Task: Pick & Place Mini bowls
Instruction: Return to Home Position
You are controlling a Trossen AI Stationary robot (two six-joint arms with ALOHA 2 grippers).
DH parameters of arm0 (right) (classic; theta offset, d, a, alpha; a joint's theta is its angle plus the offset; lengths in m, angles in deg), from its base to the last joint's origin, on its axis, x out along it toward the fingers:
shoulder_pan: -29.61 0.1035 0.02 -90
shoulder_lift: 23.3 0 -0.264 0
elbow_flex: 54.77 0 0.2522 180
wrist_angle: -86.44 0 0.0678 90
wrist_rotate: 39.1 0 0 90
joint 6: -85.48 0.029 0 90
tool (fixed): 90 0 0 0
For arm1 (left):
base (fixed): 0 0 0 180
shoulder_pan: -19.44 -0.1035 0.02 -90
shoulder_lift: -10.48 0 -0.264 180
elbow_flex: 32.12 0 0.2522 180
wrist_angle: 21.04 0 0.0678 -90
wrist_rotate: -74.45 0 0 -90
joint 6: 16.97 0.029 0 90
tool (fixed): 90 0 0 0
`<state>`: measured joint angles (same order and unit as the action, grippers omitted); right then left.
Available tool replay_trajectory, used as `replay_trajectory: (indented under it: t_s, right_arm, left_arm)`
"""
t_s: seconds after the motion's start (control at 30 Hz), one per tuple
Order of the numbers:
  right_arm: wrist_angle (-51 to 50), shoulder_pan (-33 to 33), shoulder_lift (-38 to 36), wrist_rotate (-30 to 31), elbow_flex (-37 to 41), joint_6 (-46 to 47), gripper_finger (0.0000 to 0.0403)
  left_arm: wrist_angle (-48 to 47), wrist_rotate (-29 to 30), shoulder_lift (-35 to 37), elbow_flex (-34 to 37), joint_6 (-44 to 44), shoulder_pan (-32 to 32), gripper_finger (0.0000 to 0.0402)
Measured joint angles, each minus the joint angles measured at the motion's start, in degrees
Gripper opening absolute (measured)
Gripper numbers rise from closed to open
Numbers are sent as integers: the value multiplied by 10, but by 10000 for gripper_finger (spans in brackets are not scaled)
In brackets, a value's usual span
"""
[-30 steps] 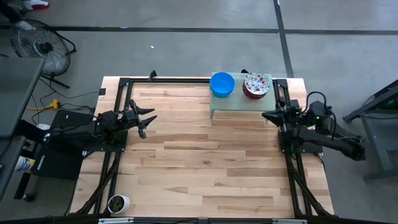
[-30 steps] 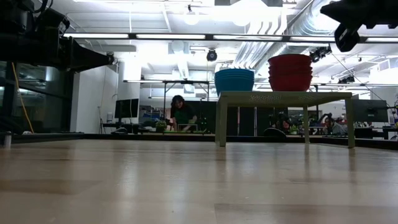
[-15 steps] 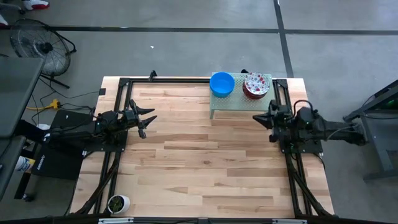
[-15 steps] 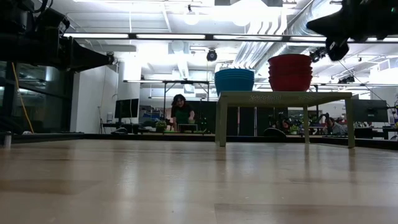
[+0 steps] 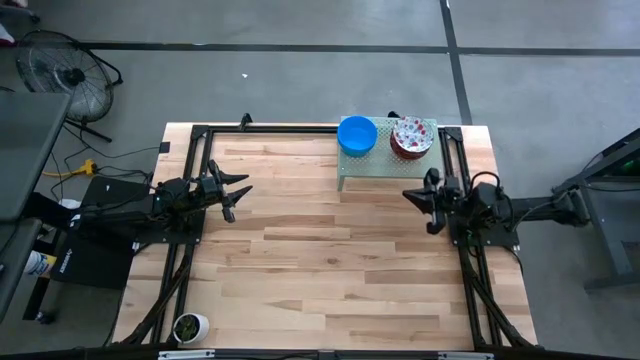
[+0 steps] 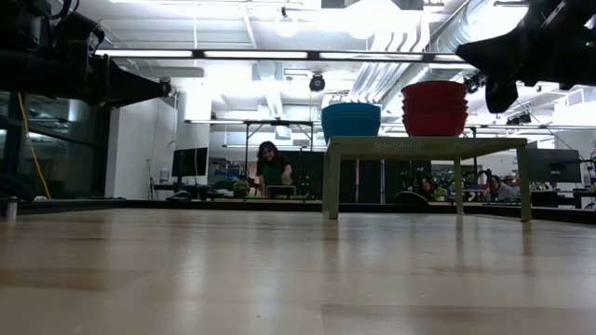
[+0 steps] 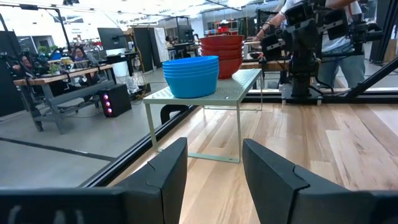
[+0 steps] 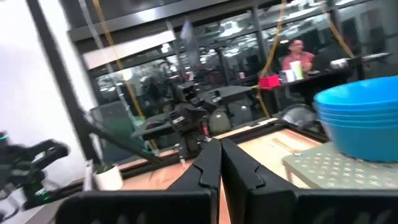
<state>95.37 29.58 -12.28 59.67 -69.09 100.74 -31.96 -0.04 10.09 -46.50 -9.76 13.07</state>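
Swinging in over the table, the right claw [image 5: 418, 200], fingers together and empty, now sits right of centre, just below the bowls. Blue stack [image 5: 357, 135] and speckled stack [image 5: 411, 136] stand upper middle; probably light, rigid and slick, best pinched at the rim. Left claw [image 5: 238, 196] waits centre-left, fingers apart.

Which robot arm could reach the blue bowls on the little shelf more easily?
Probably the right one: the right pincer sits just beside the shelf holding the blue bowls, while the left pincer waits far off at the table's other side.
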Motion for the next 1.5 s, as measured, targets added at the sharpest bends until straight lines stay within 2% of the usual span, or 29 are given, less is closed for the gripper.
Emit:
replay_trajectory:
  t_s: [0.33,0.93,1.3,1.5]
  right_arm:
    - [-28,2,0,-83,0,-104,0]
    - [-160,-4,-2,-87,0,-168,0]
    - [-182,-4,-2,-74,0,-166,1]
    - [-183,-3,-2,-90,0,-123,1]
  left_arm:
    - [0,0,0,0,0,0,149]
    - [0,0,0,0,0,0,149]
    - [0,0,0,0,0,0,149]
    - [0,0,0,0,0,0,149]
